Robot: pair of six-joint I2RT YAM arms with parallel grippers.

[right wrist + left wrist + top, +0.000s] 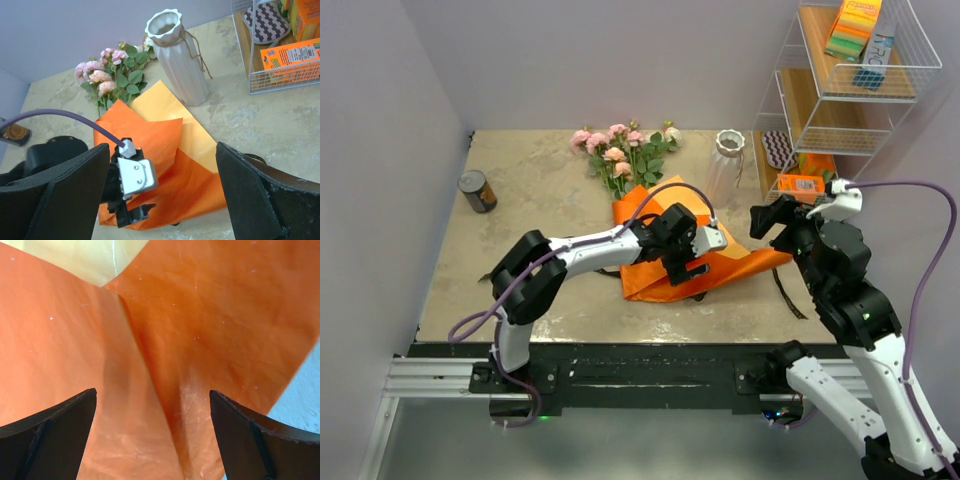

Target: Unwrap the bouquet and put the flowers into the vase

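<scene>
Left gripper (682,268): my jaws are spread as wide as they go with nothing between them. The orange paper (200,315) fills my wrist view, close below.
Right gripper (770,222): also wide apart and empty, hanging above the paper's right corner.
Bouquet: the wrap lies opened out on the table. The flowers (620,155) rest with their heads past its far edge and their stems running in under the paper (how far, I cannot see).
Vase (728,150): upright, just right of the rose heads.
Risk, paper only: closing here I would likely pinch the sheet alone, and it looks slick enough to slip.
Risk, dragging: pulling the paper with the stems on it could sweep the roses into the vase and tip it.
Risk, crowding: both my arms hang near the same patch of paper, so a careless reach may knock them together.
</scene>
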